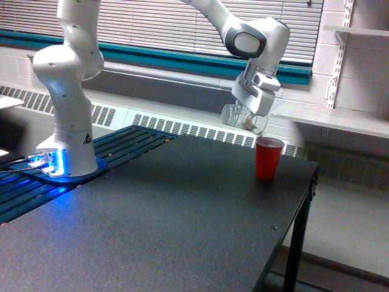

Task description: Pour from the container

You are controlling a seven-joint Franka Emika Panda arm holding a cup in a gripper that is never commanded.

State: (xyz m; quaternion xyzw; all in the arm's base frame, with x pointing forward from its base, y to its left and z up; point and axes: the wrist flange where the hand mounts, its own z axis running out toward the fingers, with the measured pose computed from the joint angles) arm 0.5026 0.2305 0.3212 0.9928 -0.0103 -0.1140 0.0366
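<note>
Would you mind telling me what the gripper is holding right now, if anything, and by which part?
The gripper holds the clear container, tipped toward the red cup. It appears to grip the container's side, but the exact contact is hidden behind the fingers.

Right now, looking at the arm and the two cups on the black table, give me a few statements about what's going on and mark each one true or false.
1. The gripper holds the clear container in the air above the table. True.
2. The container is upright. False: it is tipped well over, its open end toward the red cup.
3. The red cup stands upright on the table near the edge on the exterior view's right. True.
4. The red cup lies on its side. False: it stands on its base.
5. The container rests on the red cup's rim. False: it hangs above and to the exterior view's left of the cup, with a gap between them.
</note>
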